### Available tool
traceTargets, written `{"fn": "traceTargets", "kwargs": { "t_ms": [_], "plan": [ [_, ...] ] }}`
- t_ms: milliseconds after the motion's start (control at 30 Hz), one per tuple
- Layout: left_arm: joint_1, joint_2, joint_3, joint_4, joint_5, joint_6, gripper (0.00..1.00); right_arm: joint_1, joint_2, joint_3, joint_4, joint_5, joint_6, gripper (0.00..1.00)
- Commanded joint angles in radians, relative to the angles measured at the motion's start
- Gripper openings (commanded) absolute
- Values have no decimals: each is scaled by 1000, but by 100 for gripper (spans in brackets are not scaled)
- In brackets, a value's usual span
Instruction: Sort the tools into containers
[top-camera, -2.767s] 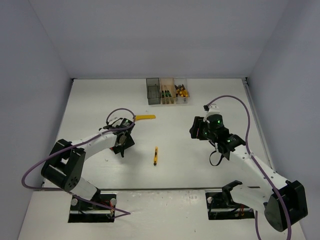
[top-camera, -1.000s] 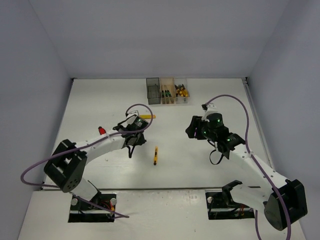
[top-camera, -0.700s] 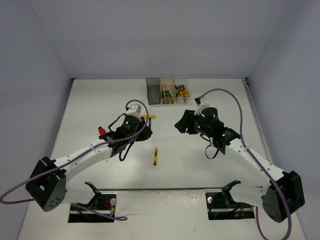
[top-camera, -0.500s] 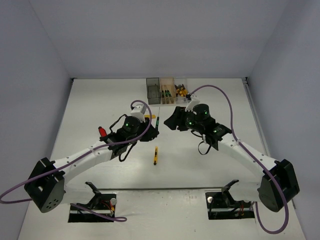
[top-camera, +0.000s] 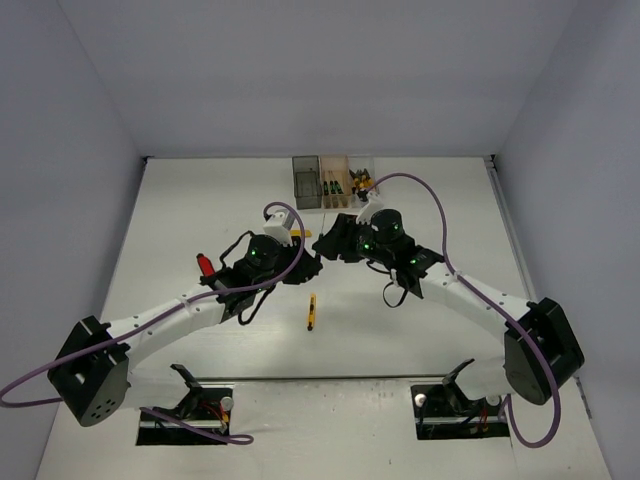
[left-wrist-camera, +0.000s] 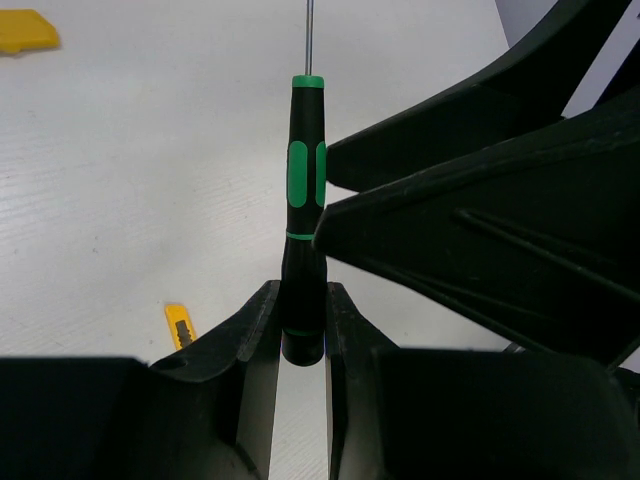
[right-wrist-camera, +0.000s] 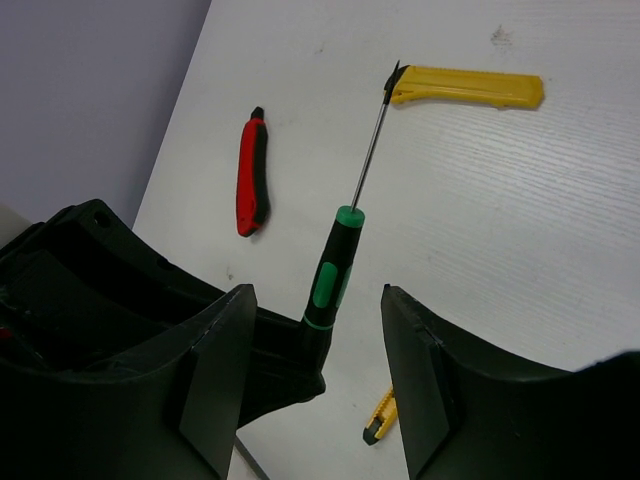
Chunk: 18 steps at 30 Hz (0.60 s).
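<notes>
Over the table (top-camera: 180, 215), the screwdriver (left-wrist-camera: 303, 200), clamped in the left jaws, has been brought between the half-open right jaws for handover.

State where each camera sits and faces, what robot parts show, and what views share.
Top external: above and behind the bases, looking down at the table; both arms show.
Left wrist: looks along the left gripper, shut on the screwdriver; right gripper's fingers at right.
Right wrist: looks down past the open right gripper; left gripper lower left.
Shared: both wrist views show screwdriver and yellow utility knife.
</notes>
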Motion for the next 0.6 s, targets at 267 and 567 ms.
{"fn": "traceTargets", "kwargs": {
  "t_ms": [267,567],
  "plan": [
    [-7,-34,28,99,-19,5,0,35,36,28,116,-12,24,43],
    [-6,-29,26,98,-46,6,1,41,52,37,118,2,6,5]
  ]
}}
